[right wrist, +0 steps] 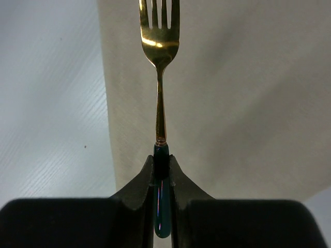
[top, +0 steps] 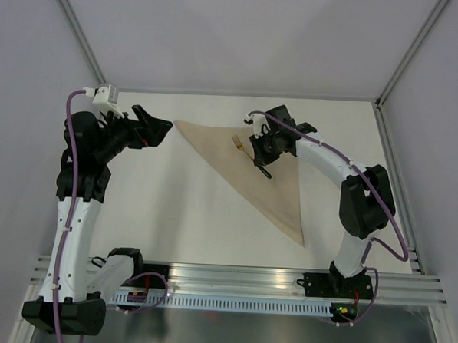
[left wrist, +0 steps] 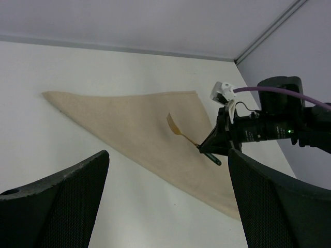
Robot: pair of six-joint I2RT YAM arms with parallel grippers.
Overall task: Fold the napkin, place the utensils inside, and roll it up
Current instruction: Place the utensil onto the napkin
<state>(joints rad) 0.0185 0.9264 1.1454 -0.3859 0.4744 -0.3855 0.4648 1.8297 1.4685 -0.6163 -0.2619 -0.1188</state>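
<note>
The beige napkin lies folded into a triangle on the white table, also seen as the napkin in the left wrist view and the napkin under the right wrist. My right gripper is shut on the dark green handle of a gold fork, one of the utensils, held just above the cloth with its tines pointing left. The fork and right gripper show over the napkin's right part. My left gripper is open, empty, just left of the napkin's left corner.
The table's back wall edge runs behind the napkin. A metal rail with both arm bases lines the near edge. White tabletop stretches in front of the napkin.
</note>
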